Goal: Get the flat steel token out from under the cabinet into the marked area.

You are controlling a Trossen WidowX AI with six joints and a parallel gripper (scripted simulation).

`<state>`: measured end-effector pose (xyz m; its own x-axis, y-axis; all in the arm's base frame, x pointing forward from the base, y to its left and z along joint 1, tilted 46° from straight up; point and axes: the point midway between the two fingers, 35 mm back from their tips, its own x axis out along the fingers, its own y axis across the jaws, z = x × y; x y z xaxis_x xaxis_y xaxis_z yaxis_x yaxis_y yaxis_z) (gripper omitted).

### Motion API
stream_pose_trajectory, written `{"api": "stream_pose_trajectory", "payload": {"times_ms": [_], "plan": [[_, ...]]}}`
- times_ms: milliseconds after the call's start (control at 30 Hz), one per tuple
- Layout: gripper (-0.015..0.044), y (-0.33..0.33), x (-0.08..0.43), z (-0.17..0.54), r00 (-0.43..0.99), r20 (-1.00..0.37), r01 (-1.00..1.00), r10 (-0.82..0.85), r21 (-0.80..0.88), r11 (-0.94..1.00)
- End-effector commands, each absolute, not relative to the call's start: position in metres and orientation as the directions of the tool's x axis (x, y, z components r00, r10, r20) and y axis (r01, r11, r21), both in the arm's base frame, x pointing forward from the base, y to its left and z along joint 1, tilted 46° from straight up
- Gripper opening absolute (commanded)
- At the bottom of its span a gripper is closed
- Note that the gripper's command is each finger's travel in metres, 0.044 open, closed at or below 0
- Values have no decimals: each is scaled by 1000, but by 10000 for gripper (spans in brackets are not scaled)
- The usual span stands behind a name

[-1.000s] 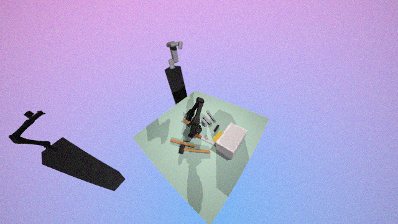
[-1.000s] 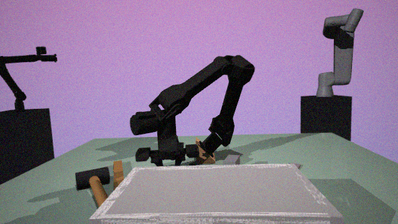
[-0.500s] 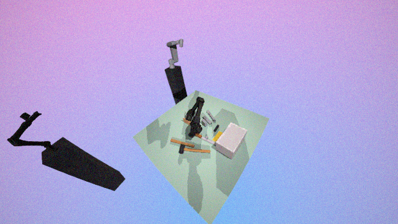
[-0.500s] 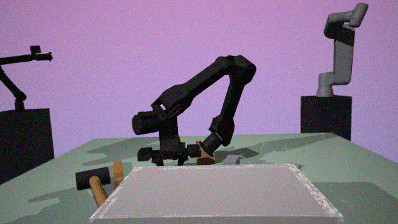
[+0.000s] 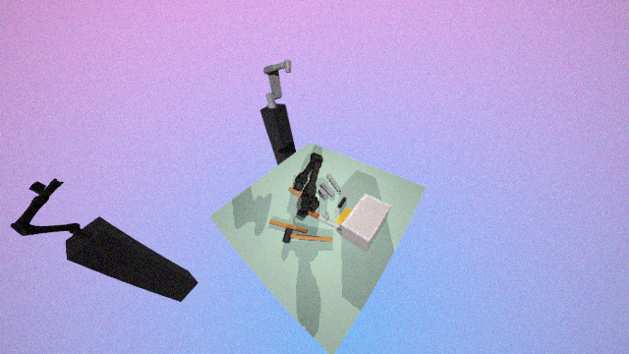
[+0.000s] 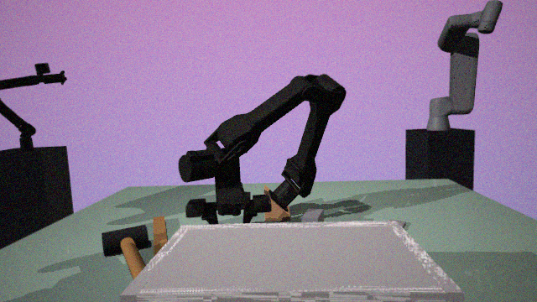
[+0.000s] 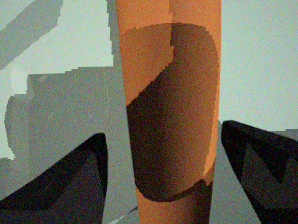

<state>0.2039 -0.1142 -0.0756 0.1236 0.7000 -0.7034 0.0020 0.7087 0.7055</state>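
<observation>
The cabinet (image 5: 369, 216) (image 6: 294, 256) is a pale box. A yellow patch (image 5: 344, 215), seemingly the marked area, lies at its front. A tool with an orange handle (image 5: 313, 214) (image 7: 172, 100) has a long thin grey shaft (image 5: 329, 222) that runs to the cabinet's lower front edge; whether its end is underneath cannot be seen. My gripper (image 5: 303, 214) (image 6: 228, 220) (image 7: 165, 136) is open over the handle, with a gap on each side of it in the wrist view. The token and the vent slots cannot be made out.
A black-headed hammer (image 5: 314, 238) (image 6: 134, 260) and an orange bar (image 5: 282, 225) (image 6: 159, 231) lie beside the tool. Grey blocks (image 5: 333, 183) (image 6: 313, 216) and a dark block (image 5: 342, 202) lie on its other side. An orange-brown piece (image 5: 295, 192) (image 6: 277, 210) is close to my arm.
</observation>
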Motion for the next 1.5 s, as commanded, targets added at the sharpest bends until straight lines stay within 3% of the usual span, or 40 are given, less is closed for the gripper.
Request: {"api": "stream_pose_trajectory", "payload": {"times_ms": [0,333,467,1467], "plan": [[191,-114,204,-76,124,-703,2,700,706,709],[104,-114,204,-76,124,-703,2,700,706,709],[0,-114,204,-76,124,-703,2,700,706,709],[0,-117,245,-70,126,-707,-5,696,701,713]]}}
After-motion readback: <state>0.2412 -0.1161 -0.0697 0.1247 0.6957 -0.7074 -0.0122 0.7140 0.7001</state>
